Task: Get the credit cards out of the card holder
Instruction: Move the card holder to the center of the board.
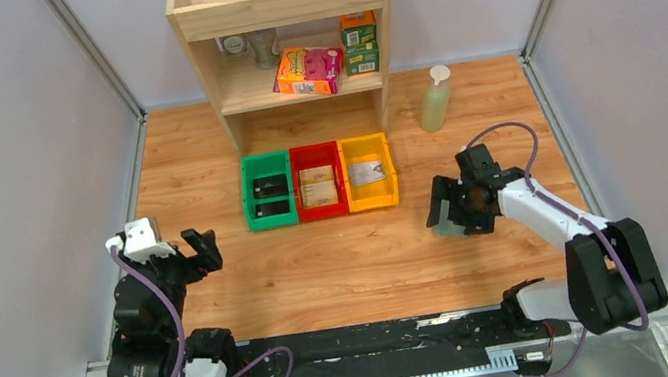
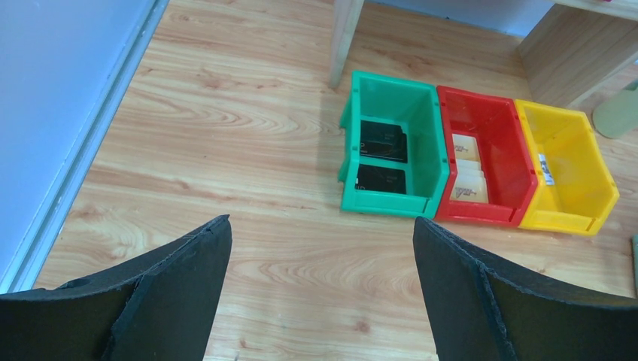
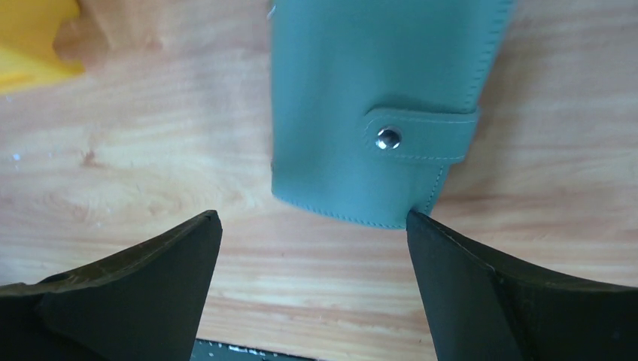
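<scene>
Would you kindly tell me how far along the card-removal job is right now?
Nothing looks done: the card holder lies closed, its tab snapped shut. In hand: the right gripper hovers open at its near edge; the left gripper, also open, is far off. Left: unsnapping, opening, pulling out the credit cards.
</scene>
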